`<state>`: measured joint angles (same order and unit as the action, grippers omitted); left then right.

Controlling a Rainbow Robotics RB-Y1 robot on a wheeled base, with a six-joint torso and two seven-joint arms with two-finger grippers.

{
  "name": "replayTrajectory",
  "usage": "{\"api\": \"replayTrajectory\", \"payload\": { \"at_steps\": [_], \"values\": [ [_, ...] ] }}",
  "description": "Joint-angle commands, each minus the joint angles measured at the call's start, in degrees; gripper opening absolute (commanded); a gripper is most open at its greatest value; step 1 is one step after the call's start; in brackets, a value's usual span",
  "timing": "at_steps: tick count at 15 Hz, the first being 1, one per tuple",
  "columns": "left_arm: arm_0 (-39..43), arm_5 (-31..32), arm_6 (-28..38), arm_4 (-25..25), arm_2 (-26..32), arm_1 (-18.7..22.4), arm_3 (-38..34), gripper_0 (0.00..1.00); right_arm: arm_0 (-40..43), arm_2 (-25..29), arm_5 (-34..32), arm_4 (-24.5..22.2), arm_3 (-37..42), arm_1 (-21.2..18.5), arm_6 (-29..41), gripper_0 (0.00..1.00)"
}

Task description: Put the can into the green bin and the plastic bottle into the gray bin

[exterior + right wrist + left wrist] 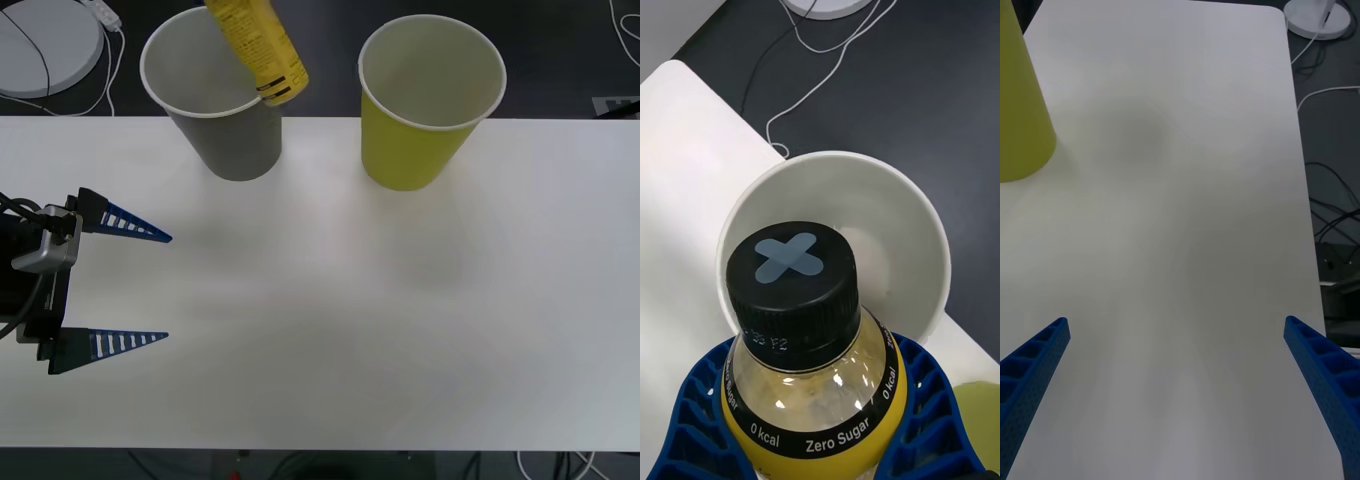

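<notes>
Your right gripper (820,442) is clamping the plastic bottle (262,45) over the gray bin (215,95), unreleased; the can is probably inside the green bin (425,100) already. Left gripper (140,288) is idling, spread.

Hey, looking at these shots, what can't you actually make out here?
- Plastic bottle, front view: upper part cut off by the top edge.
- Gray bin, right wrist view: its bottom is partly hidden by the bottle's cap.
- Right gripper: fingertips cut off at the picture's edge.
- Green bin: a can inside cannot be confirmed.

White table (330,330), dark floor (560,60), trailing cables (110,60).
</notes>
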<state>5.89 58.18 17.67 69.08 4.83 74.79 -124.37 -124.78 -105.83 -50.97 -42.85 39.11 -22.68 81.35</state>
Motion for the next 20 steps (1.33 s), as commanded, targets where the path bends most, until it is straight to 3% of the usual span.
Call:
{"api": "replayTrajectory", "payload": {
  "at_steps": [1, 6, 20],
  "values": [
    [0.0, 0.0, 0.0, 0.0, 0.0, 0.0, 0.0, 1.0, -0.2, -0.3, -0.1, 0.7, -2.2, 1.9, 0.3, 0.0],
    [0.0, 0.0, 0.0, 0.0, 0.0, 0.0, 0.0, 1.0, -0.1, -1.1, 0.3, 0.9, -6.6, 5.1, 0.3, 0.0],
    [0.0, 0.0, 0.0, 0.0, 0.0, 0.0, 0.0, 1.0, 0.0, -2.0, 3.9, 1.5, -7.8, 6.7, 0.3, 0.0]
  ]
}}
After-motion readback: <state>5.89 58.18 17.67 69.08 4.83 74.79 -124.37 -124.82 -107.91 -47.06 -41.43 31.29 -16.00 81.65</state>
